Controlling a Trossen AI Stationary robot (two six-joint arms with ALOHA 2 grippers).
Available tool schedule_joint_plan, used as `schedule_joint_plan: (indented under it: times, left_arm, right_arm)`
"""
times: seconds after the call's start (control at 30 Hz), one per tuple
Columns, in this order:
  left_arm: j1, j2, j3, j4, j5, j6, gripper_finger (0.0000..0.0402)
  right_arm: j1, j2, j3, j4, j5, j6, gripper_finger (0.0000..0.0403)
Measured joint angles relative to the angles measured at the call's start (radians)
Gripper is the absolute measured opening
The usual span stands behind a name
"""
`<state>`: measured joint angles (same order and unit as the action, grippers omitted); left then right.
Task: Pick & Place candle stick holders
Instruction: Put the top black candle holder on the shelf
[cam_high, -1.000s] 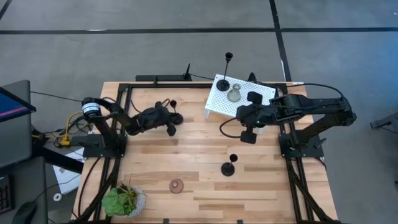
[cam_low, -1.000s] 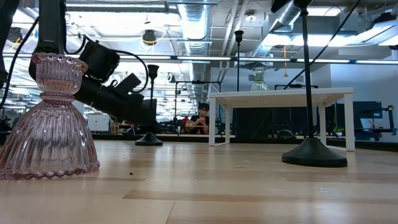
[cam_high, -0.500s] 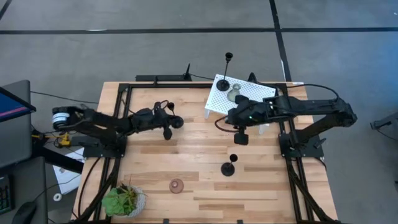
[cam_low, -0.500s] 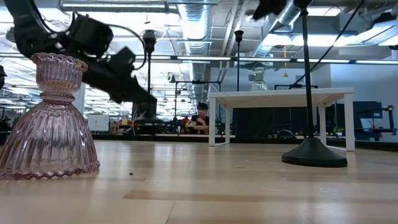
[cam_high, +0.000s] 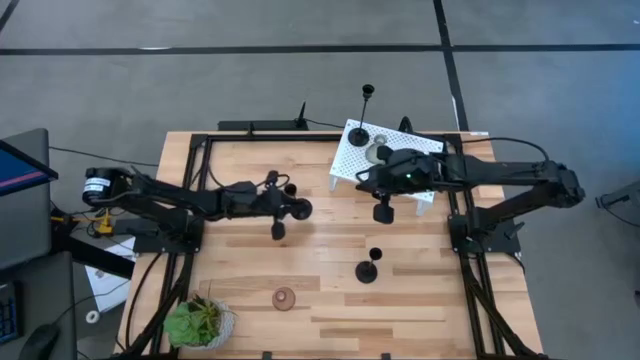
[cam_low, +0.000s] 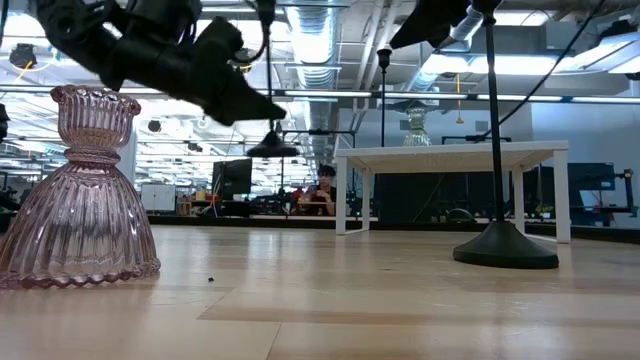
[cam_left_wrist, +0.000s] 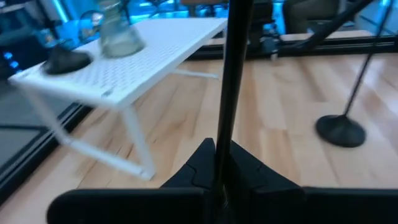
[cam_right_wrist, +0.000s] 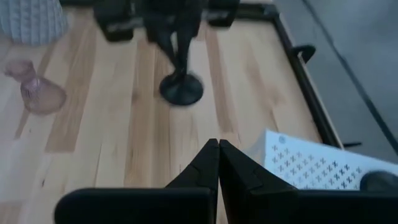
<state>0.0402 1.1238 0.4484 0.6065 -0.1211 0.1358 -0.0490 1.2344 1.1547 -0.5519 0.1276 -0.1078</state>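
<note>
My left fingers (cam_left_wrist: 219, 180) pinch a tall black candle holder (cam_high: 290, 207) mid-stem, lifted over mid-surface (cam_high: 300, 270): rigid, slim, bottom-heavy, apt to swing; right fingers (cam_right_wrist: 219, 163) pressed together, empty, by the white stand (cam_high: 351, 154).

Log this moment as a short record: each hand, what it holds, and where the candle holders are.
left hand: shut on a tall black candle holder, lifted clear of the table
right hand: shut, holding nothing, above the front edge of the white stand
on the white stand: a second tall black holder and a small grey-green holder
on the table: a third tall black holder near the middle; the pink glass holder near the front edge
potted plant: front left corner
</note>
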Motion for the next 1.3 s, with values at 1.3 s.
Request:
schedule_joint_plan:
  times: [1.3]
  left_arm:
    - [-0.005, 0.414, 0.404, 0.0, 0.204, 0.093, 0.0013]
  right_arm:
    - [0.042, -0.092, -0.398, 0.631, -0.052, 0.028, 0.0003]
